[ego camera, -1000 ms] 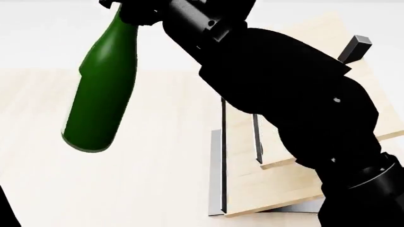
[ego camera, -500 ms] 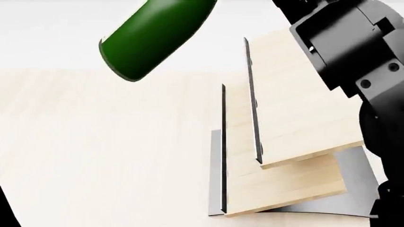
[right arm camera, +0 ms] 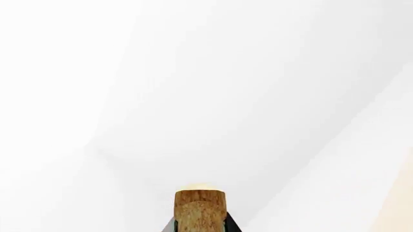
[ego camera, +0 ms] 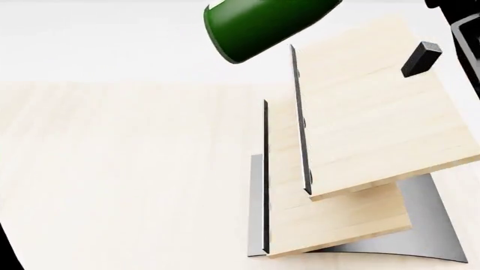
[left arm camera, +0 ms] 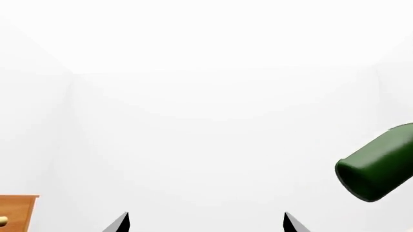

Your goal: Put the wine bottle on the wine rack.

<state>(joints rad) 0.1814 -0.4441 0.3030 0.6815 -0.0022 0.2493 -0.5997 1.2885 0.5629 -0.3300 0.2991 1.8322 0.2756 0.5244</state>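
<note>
The wine bottle hangs tilted in the air, and only its dark green bottom end shows at the top of the head view, above the inner edge of the wine rack. The rack's two slanted light-wood boards rise from a curved grey base, with a black peg on the upper board. In the right wrist view the tan cork sticks out between the fingers of my right gripper, which is shut on the bottle's neck. My left gripper is open and holds nothing, and the bottle's bottom end floats off to one side of it.
The rack stands on a pale wooden tabletop. A bit of my right arm shows at the head view's top right corner. A corner of an orange-brown cabinet with a brass handle shows in the left wrist view. White walls lie behind.
The bottle has swung up and to the right, from over the bare table to above the rack's edge. My right arm has left most of the head view, uncovering the rack and peg.
</note>
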